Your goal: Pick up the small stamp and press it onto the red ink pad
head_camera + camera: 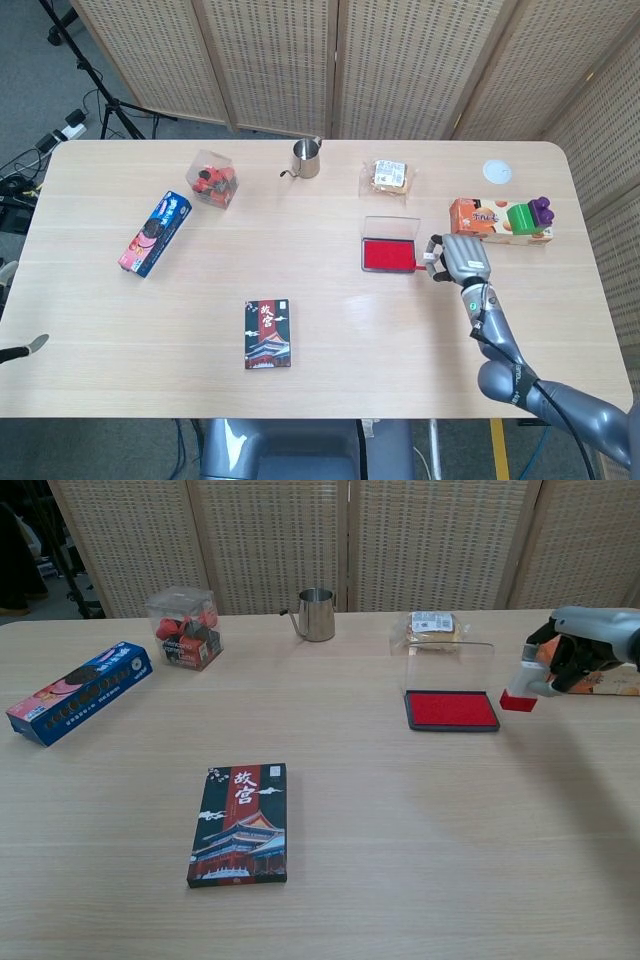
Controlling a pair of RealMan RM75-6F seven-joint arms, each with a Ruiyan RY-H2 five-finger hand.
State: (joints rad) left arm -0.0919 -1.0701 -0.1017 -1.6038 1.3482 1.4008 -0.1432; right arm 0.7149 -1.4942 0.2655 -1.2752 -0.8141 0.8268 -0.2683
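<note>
The red ink pad [388, 254] [451, 709] lies open at the table's right of centre, its clear lid [450, 665] standing up behind it. My right hand [463, 258] [575, 650] hovers just right of the pad and holds the small stamp [519, 695], a white body with a red base facing down, above the tabletop. From the head view the hand hides most of the stamp. A grey sliver at the left edge of the head view [22, 347] looks like my left hand; how its fingers lie is not visible.
An orange box [490, 220] [600, 685] with a green and purple item [530, 213] sits right behind the right hand. Farther back are a snack packet [432, 627] and a metal cup [317, 614]. A dark book-like box [240, 822], a blue packet [78, 691] and a clear box [183, 628] lie to the left.
</note>
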